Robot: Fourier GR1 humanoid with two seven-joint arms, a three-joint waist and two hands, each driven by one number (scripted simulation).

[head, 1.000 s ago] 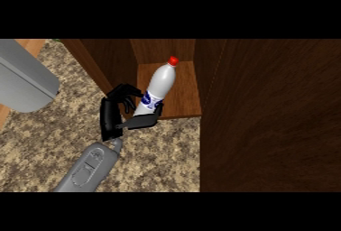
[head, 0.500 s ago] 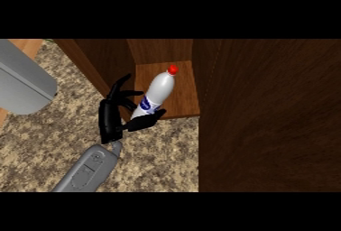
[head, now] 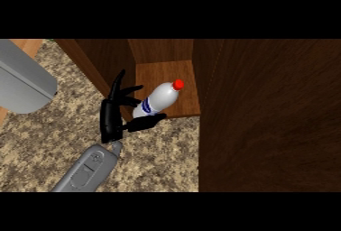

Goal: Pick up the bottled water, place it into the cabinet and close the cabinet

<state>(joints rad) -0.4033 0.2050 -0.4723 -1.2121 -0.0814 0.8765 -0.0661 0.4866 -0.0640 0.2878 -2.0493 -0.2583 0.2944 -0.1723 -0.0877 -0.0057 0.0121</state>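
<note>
Cabinet (head: 166,72) floor holds blue-labelled bottled water (head: 157,99).

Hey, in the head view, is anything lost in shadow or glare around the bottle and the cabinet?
Head view: no glare; the bottled water reads bright and crisp, red cap clear. The cabinet door panel at right is dark, its grain faint. The black robot hand blends into the shaded cabinet side, so its upper fingers are hard to separate. The counter is evenly lit.

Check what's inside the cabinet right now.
Only the bottled water shows inside the cabinet, red cap pointing inward, base at the shelf's front edge. The hand is open beside it. The dark door at the view's right stands open.
</note>
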